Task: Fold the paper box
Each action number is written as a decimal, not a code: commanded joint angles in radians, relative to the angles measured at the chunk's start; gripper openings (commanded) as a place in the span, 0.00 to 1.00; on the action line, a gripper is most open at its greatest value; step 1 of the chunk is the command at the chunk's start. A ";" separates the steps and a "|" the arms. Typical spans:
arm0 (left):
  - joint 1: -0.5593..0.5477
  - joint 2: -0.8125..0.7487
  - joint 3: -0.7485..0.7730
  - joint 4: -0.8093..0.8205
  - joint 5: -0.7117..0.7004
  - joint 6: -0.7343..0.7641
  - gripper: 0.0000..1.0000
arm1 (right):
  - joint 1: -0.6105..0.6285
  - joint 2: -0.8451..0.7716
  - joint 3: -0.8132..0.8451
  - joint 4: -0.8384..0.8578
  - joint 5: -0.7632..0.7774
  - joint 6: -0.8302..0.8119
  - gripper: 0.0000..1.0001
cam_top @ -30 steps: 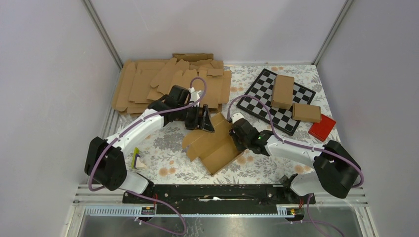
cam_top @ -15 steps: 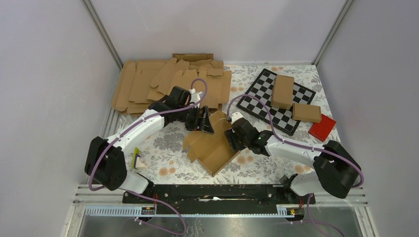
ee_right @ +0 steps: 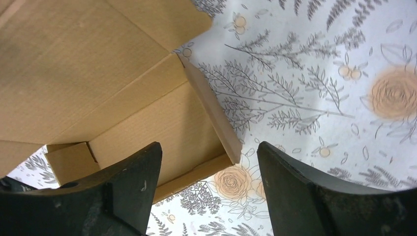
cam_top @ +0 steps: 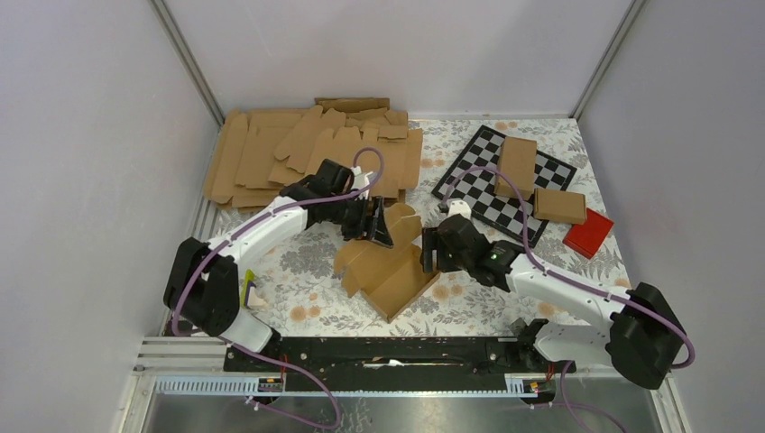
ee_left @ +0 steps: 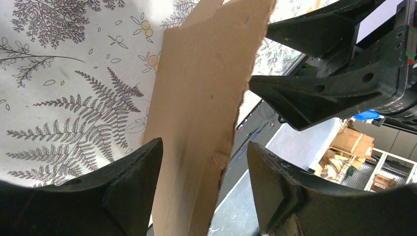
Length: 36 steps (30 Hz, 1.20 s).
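1. The left gripper (cam_top: 373, 222) has its jaws apart, straddling an upright flap (ee_left: 196, 98) of the paper box (cam_top: 386, 275). A gap shows beside 1 finger.
2. The right gripper (cam_top: 429, 252) has its jaws spread wide and holds nothing. The box's side wall (ee_right: 211, 108) lies just beneath, between its fingers.
3. The half-folded box rests between the 2 grippers on the floral table (cam_top: 307, 271).

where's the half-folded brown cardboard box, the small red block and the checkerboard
half-folded brown cardboard paper box (cam_top: 390, 275): top view, on its flat lower panel
small red block (cam_top: 588, 233): top view, middle of its top face
black and white checkerboard (cam_top: 475, 171): top view, bare squares near its left corner
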 commanded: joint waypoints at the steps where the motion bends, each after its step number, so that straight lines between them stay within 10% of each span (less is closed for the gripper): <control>1: 0.001 0.023 0.048 0.049 0.051 -0.003 0.65 | -0.007 -0.035 -0.034 -0.082 0.067 0.257 0.77; 15: -0.092 0.113 0.093 0.049 -0.004 -0.018 0.50 | -0.007 -0.120 -0.218 0.093 0.023 0.533 0.60; 36: -0.156 0.182 0.120 0.081 0.110 -0.037 0.28 | -0.007 -0.058 -0.172 0.135 0.075 0.486 0.46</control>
